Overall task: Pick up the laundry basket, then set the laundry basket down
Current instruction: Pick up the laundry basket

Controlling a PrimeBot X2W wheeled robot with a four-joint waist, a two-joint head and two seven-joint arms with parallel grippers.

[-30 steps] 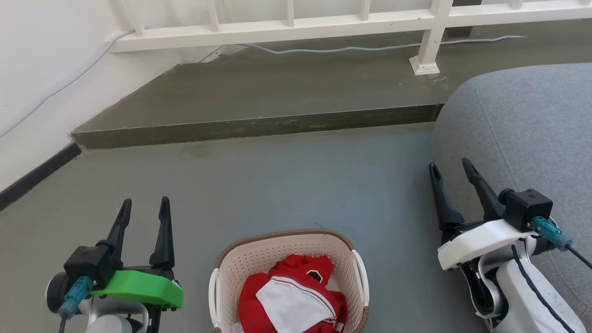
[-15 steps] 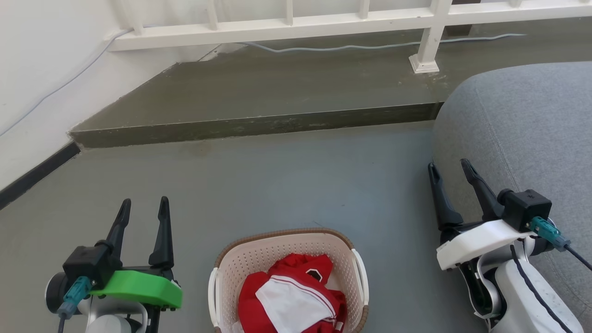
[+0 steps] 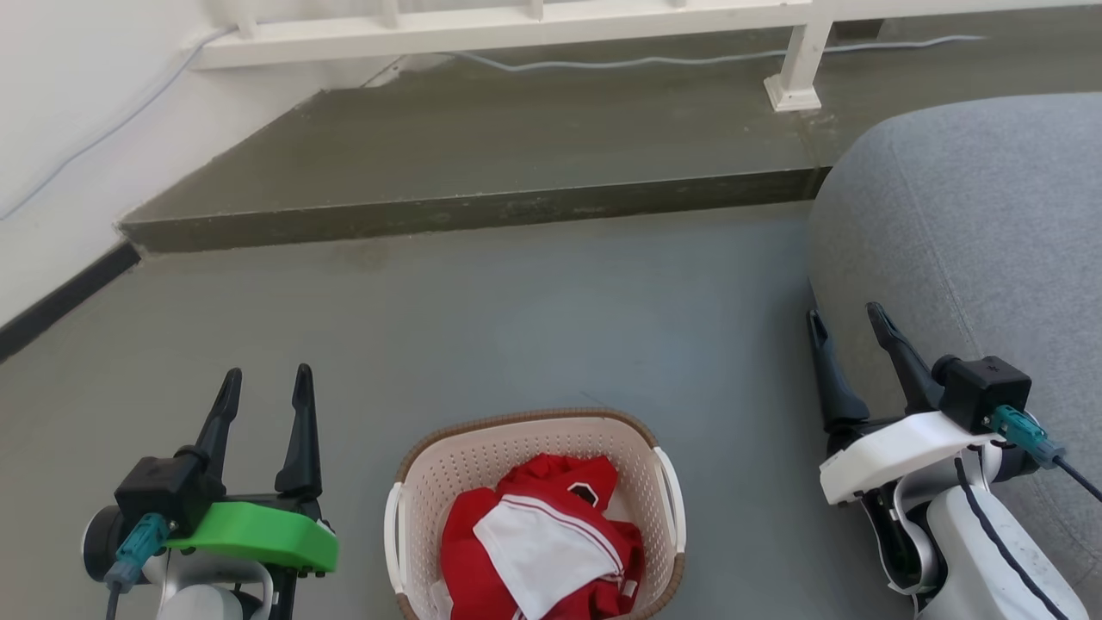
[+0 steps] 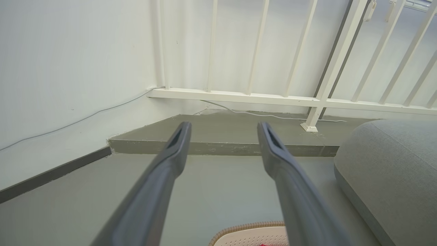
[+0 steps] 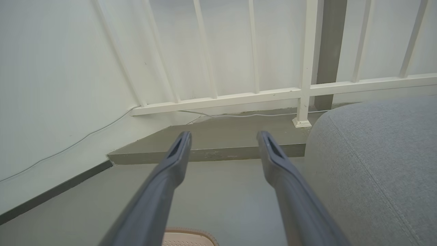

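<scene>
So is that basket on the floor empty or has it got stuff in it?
Not empty. The laundry basket holds a crumpled heap of red and white clothing, seen from above.

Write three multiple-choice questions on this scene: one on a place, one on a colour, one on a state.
1. Where is the laundry basket?
A. on a table
B. on the floor, between the left end effector and the right end effector
C. on a shelf

2. The garment in it is
A. red and white
B. blue
C. black

3. The end effectors are
A. both shut on the basket
B. left shut, right open
C. both open, empty

Answers: 1 B, the head view shows it on the floor between them; 2 A, red cloth with a white panel; 3 C, each is spread wide with nothing held.
</scene>
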